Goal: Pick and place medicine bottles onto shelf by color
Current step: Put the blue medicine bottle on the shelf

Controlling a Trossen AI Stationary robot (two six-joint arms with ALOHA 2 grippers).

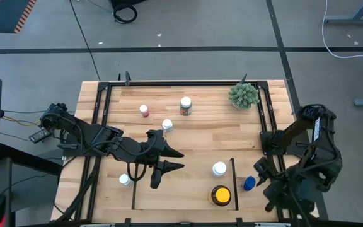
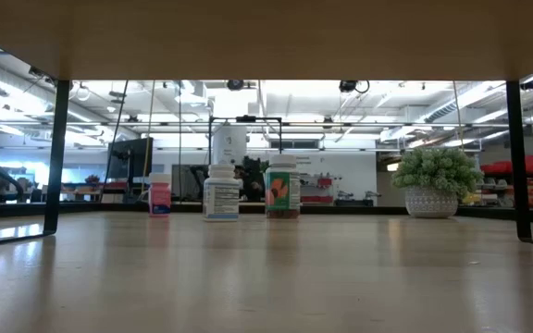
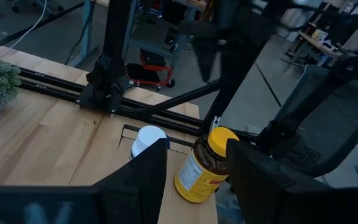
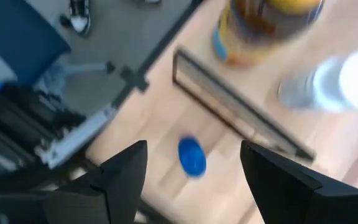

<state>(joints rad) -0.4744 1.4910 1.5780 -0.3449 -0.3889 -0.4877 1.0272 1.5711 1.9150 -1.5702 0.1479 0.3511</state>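
My left gripper (image 1: 180, 159) hangs open over the table's middle, left of the shelf's bottles; in its wrist view (image 3: 196, 152) the amber yellow-capped bottle (image 3: 205, 165) and a white-capped bottle (image 3: 148, 139) stand ahead of its fingers. My right gripper (image 1: 260, 178) is open near the table's right near corner. The blue bottle (image 4: 191, 155) shows below and between its fingers, untouched, standing on the table (image 1: 249, 183) just right of the shelf's right bar (image 1: 234, 180). The amber bottle (image 1: 221, 195) and a white-capped bottle (image 1: 219, 168) stand on top of the shelf.
A pink bottle (image 1: 144, 110), a brown white-capped bottle (image 1: 186, 105) and a white bottle (image 1: 167, 125) stand toward the far side. Another white bottle (image 1: 125, 180) stands left of the shelf's left bar (image 1: 134, 189). A spiky green plant (image 1: 243, 95) sits at the far right corner.
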